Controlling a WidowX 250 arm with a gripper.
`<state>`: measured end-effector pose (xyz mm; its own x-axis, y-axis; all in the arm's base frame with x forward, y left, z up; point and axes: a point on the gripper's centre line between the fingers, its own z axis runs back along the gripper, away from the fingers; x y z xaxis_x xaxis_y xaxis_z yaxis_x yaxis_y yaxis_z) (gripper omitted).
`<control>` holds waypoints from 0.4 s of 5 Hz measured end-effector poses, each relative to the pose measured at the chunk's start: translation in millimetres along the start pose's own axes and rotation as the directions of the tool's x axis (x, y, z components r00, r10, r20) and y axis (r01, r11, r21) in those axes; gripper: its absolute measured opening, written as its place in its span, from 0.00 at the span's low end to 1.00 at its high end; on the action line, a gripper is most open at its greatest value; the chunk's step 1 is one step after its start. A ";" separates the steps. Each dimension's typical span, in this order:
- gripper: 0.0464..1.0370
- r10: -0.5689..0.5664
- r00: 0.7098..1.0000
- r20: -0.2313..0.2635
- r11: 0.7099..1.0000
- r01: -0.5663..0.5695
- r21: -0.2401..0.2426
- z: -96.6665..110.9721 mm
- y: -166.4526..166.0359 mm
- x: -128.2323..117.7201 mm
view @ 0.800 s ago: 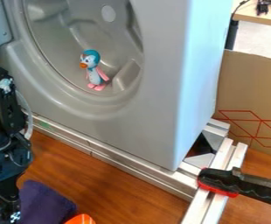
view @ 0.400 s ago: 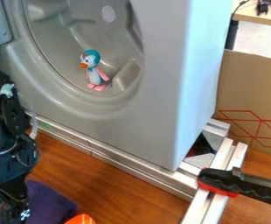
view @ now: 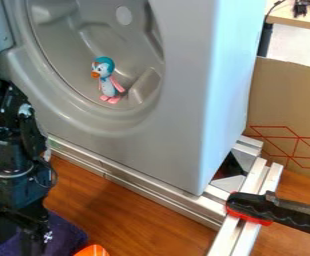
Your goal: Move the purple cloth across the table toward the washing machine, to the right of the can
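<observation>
The gripper [view: 21,245] hangs at the lower left, over a dark purple cloth [view: 67,234] on the wooden surface. Just right of it, at the bottom edge, lies an orange object with pale stripes [view: 92,251], partly cut off by the view's edge. A toy penguin [view: 107,82], blue-headed with pink wings and feet, stands inside the round opening of a grey machine [view: 184,95], well above the gripper and apart from it.
Metal rails [view: 164,200] run along the machine's base to the lower right. A clamp with a black and red handle [view: 258,207] grips them at right. A cardboard box [view: 288,100] stands behind, below a table corner [view: 304,21].
The arm and gripper have moved right, and more of the arm's lower end now covers the purple cloth. The penguin and the orange object have stayed put.
</observation>
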<state>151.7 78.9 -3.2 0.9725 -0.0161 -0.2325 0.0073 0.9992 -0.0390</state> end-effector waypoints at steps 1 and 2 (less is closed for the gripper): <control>0.96 -0.046 0.996 -0.076 0.999 0.045 -0.018 -12.7 -6.3 9.8; 0.96 -0.071 0.986 -0.150 0.997 0.067 -0.029 -19.1 -10.7 14.1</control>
<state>160.9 67.3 -24.6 0.9237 -0.0919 -0.3720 0.0656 0.9944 -0.0827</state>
